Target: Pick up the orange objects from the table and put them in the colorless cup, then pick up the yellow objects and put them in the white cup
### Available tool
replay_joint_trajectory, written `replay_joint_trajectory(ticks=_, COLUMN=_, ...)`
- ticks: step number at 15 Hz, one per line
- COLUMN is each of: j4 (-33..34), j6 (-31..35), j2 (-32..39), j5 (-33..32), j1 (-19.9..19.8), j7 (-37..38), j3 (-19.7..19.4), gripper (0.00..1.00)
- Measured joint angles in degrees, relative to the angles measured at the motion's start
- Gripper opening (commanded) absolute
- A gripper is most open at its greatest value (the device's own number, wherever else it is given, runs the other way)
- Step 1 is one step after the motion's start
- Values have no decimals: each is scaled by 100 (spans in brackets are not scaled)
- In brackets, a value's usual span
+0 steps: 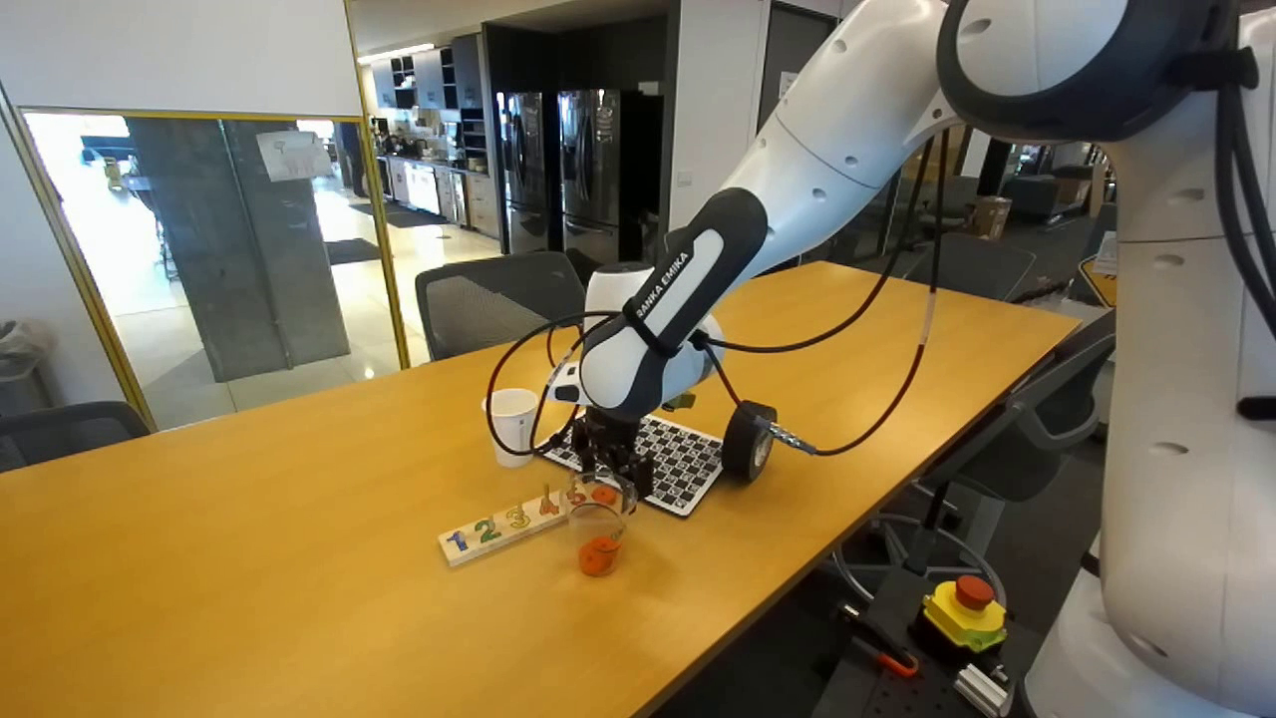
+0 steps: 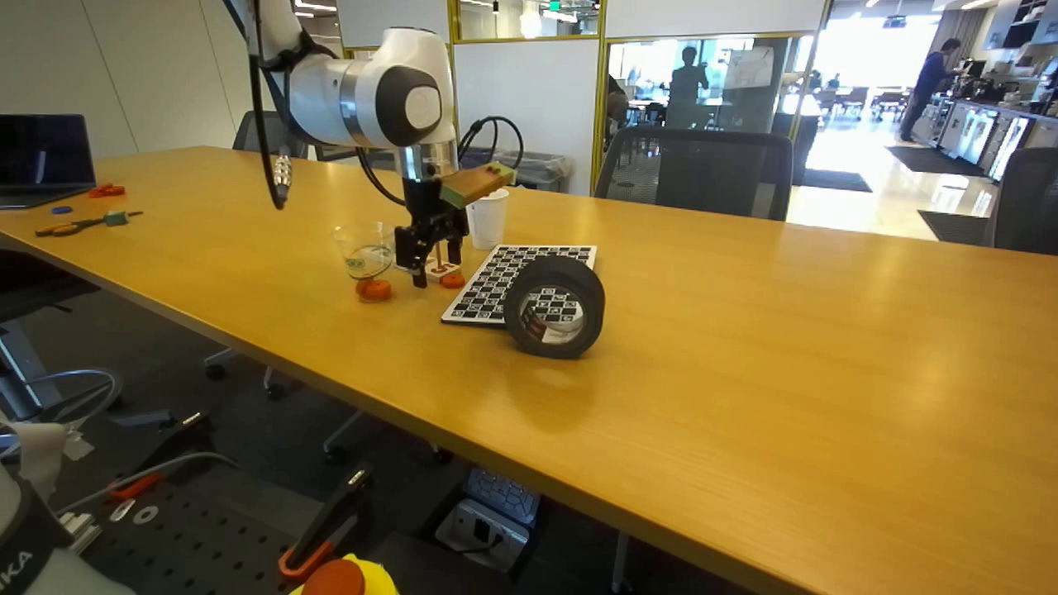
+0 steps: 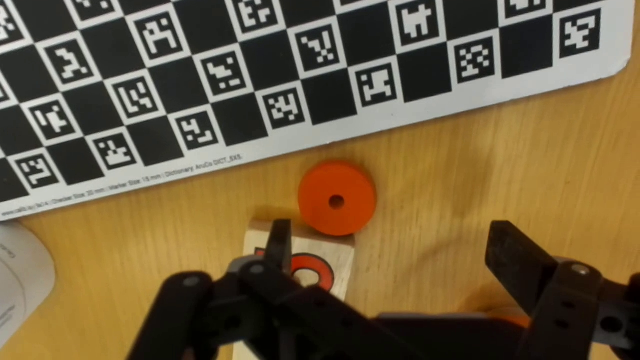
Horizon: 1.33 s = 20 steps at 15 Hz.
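Claw (image 3: 390,230) right up front in my wrist view, jaws wide apart, holding nothing. Orange disc (image 3: 325,192), holed centre, on the worktop (image 3: 425,175), between checkered board (image 3: 280,65) and end of wooden number strip (image 3: 325,245). Should be light, stiff, maybe slick; I'd pinch its rim, strip may crowd one finger. Further out: thin see-through clear cup (image 2: 364,248), tapered white cup (image 2: 488,219), black tape roll (image 1: 740,446).

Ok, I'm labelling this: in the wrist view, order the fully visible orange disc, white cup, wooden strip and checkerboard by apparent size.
1. Checkerboard, cut off by the frame
2. Wooden strip, partly behind the gripper
3. Orange disc
Unsure: white cup, cut off at the left; its visible part looks about the disc's size.
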Motion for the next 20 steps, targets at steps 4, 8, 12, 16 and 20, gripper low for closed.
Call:
replay_joint_trajectory(ticks=4, j4=120, j6=-133, j2=78, j5=30, j1=-9, j7=-88, j3=0, gripper=100)
replay_joint_trajectory(ticks=8, j4=299, j6=-249, j2=221, j5=104, j1=-39, j7=-185, j3=0, gripper=100)
replay_joint_trajectory(ticks=12, j4=517, j6=-380, j2=404, j5=244, j1=-108, j7=-350, j3=3, gripper=100)
replay_joint_trajectory(ticks=16, j4=687, j6=-484, j2=540, j5=364, j1=-186, j7=-444, j3=7, gripper=100)
replay_joint_trajectory(ticks=20, j4=755, j6=-552, j2=582, j5=380, j1=-210, j7=-452, j3=7, gripper=100)
